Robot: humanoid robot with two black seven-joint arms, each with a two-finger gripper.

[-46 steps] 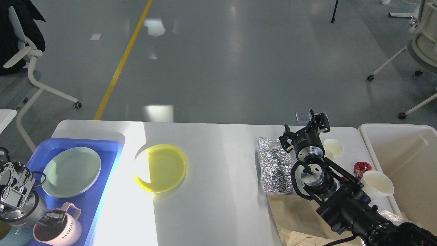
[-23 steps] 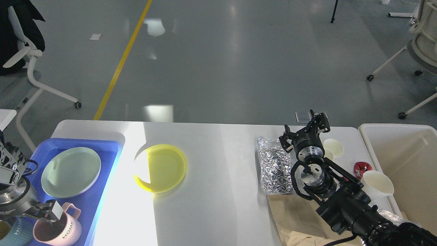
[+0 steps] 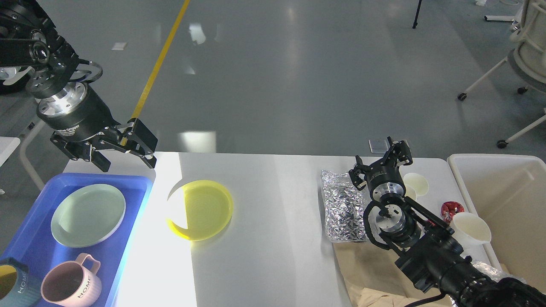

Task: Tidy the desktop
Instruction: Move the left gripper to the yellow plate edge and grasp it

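The white-grey desktop [image 3: 277, 238] carries a yellow plate [image 3: 200, 209] left of centre and a crumpled silver foil bag [image 3: 343, 204] to the right. My left gripper [image 3: 124, 154] hangs open and empty over the far left corner, just behind the blue tray [image 3: 25, 238] and up-left of the yellow plate. My right gripper [image 3: 379, 161] stands open near the far edge, just right of the foil bag, holding nothing.
The blue tray holds a pale green plate [image 3: 88, 214], a pink mug [image 3: 70, 285] and a dark blue mug [image 3: 10, 283]. White paper cups [image 3: 417, 183] [image 3: 471, 228], a red item [image 3: 453, 209] and brown paper [image 3: 375, 273] lie at right, beside a beige bin [image 3: 503, 204].
My left gripper has risen from the pink mug at the tray's near end to above the tray's far edge, leaving the mug standing. The right arm has not moved.
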